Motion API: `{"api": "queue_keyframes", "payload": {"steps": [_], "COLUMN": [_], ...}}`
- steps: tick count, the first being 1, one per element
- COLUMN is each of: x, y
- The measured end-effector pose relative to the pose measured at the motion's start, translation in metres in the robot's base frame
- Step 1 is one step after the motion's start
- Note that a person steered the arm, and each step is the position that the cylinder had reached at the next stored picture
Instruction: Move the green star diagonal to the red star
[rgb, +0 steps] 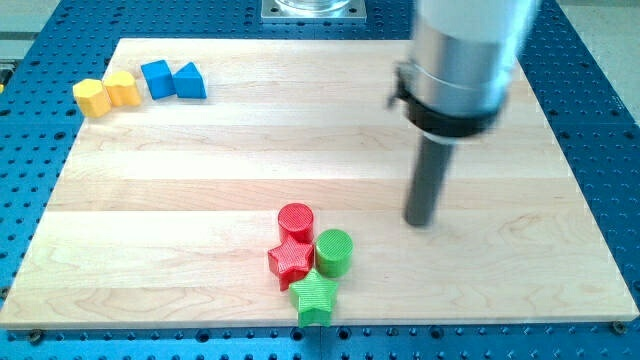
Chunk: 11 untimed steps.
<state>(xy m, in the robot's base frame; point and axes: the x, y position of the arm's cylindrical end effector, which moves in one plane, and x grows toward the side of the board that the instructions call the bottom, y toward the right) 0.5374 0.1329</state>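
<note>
The green star lies near the board's bottom edge, just below and right of the red star, touching it. A red cylinder stands just above the red star and a green cylinder sits to the red star's right, above the green star. My tip moves over the board to the right of this cluster, about level with the red cylinder and apart from every block.
At the board's top left stand a yellow hexagonal block, a yellow block, a blue cube and a blue triangular block. The wooden board lies on a blue perforated table.
</note>
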Motion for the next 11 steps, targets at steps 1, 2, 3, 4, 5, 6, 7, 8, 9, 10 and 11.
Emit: {"api": "queue_keyframes", "payload": {"steps": [1, 2, 3, 4, 5, 6, 7, 8, 9, 10, 11], "x": [0.073, 0.081, 0.081, 0.080, 0.082, 0.082, 0.082, 0.060, 0.023, -0.007, 0.044], "y": [0.039, 0.026, 0.003, -0.047, -0.097, -0.144, -0.195, -0.213, -0.248, -0.287, -0.365]}}
